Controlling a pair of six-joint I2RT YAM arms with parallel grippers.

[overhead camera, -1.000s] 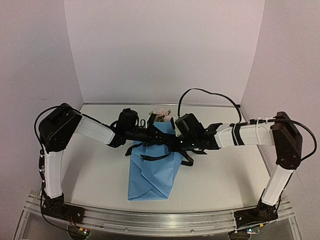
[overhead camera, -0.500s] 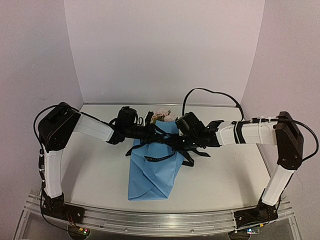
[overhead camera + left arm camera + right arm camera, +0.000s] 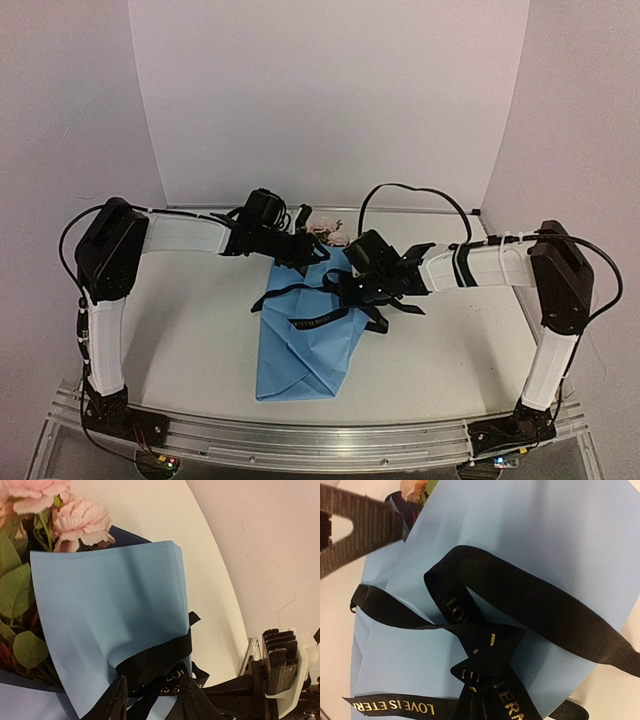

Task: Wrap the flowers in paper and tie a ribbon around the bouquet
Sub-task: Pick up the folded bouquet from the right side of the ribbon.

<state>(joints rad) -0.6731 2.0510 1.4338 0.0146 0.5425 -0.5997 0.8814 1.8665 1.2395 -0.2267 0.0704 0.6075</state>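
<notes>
The bouquet (image 3: 305,345) is laid lengthwise at the middle of the table (image 3: 190,340). Its pink flowers (image 3: 82,520) are pointed toward the far side and wrapped in light blue paper (image 3: 110,590) with a navy inner face. A black ribbon (image 3: 520,605) — printed in gold with "LOVE IS ETER" — is banded across the paper and gathered into a loose knot, with loops and tails spilled to both sides. The right gripper (image 3: 352,287) is clamped shut on the ribbon at the knot, near the bouquet's right edge. The left gripper (image 3: 310,250) is held near the flower end, just beyond the band — its fingers (image 3: 117,700) are parted, and nothing is seen pinched between them.
</notes>
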